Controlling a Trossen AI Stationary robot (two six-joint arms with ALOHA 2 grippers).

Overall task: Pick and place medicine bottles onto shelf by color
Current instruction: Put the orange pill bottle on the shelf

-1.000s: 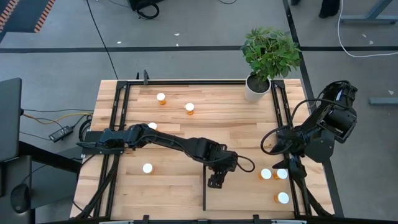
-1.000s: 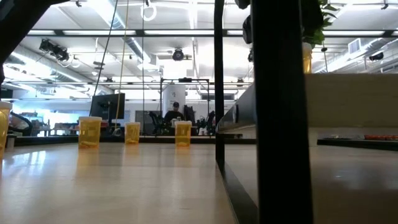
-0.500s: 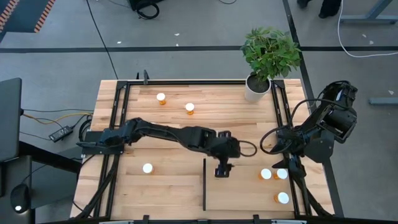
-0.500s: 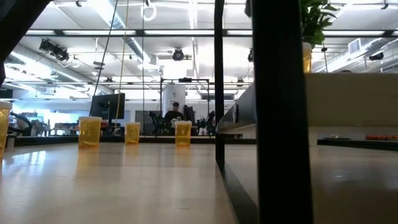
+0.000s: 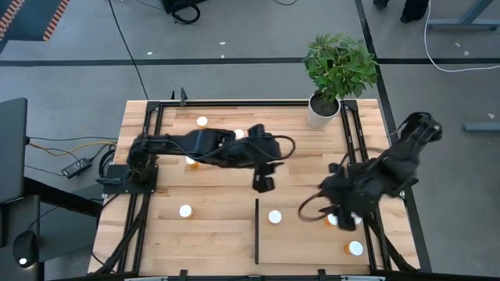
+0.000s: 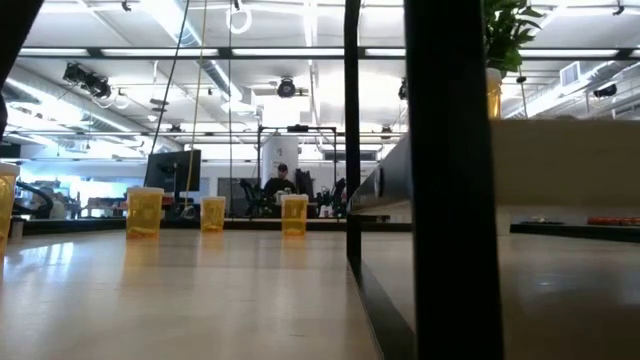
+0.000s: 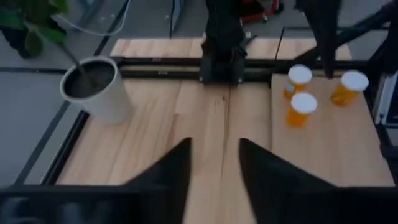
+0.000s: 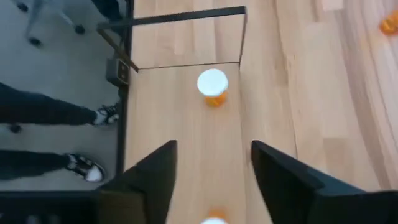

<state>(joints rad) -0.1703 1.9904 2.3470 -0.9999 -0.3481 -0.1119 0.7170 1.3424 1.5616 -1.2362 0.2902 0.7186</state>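
Now the left gripper (image 5: 263, 184) hangs empty, fingers apart, just beyond the far end of the strip (image 5: 256, 231), pulled back toward the table's middle from where it stood over the shelf (image 5: 305, 248) half a second ago. A bottle (image 5: 275, 217) that was not on the shelf then stands there now, just right of the strip, so the left arm has evidently let it go and is leaving; that placement looks done.

The right gripper (image 5: 328, 204), parked at the table's right edge a moment ago, has swung in over the shelf, right of that new bottle and close to the pair of bottles (image 5: 334, 219) near the shelf's right side. Its fingers (image 8: 152, 177) are spread and hold nothing; its wrist view looks down the shelf at the new bottle (image 8: 212, 86).

One more bottle (image 5: 355, 249) sits at the shelf's near right corner. Left of the strip, off the shelf, one (image 5: 185, 211) waits alone; others (image 5: 202, 122) stand far up the table, partly hidden by the left arm. Sorting seems about half done.
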